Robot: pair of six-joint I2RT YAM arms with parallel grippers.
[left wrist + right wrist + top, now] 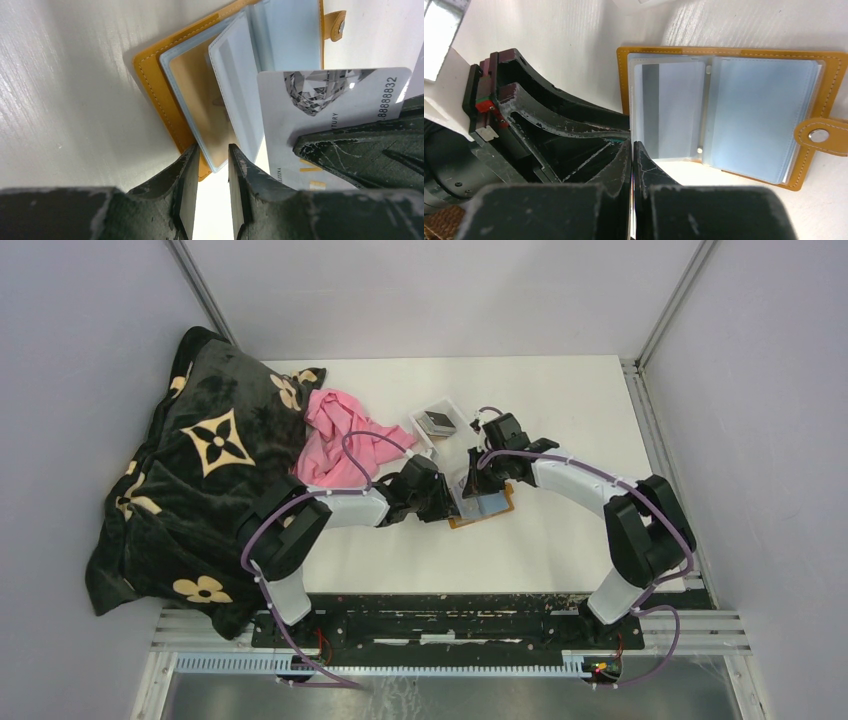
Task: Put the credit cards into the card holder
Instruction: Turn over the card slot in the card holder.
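From the top, on white bench (pixel 560 410): dark flowered blanket (pixel 200 470) heaped at left, pink cloth (pixel 335 435) against it, clear tray (pixel 419 426) further back holding dark cards (pixel 437 421). Mid-bench, between both arms: orange holder (pixel 759 112), open flat, clear leaves up, snap tab on one outer edge. Clamped in right tool (pixel 632 150), jaws together on it: one pale card (pixel 280 115), diamond print and digits showing, held just beside a lifted leaf of the holder. Long axis of card, judged by run of the digits, roughly parallel to that leaf's long edge, pointing away from left tool; right finger crossing its face from the side. Left tool (pixel 212 150): jaws partly apart, straddling near corner of holder where cover and leaves meet; bench showing in the gap, contact not resolvable. Both tools at holder, right one the carrier. From right wrist, a striped card face on the panel next to the tool; same card or another already pocketed, not resolvable. Pocket mouth not made out. From the top, holder mostly hidden under tools; tray cards too small to count.
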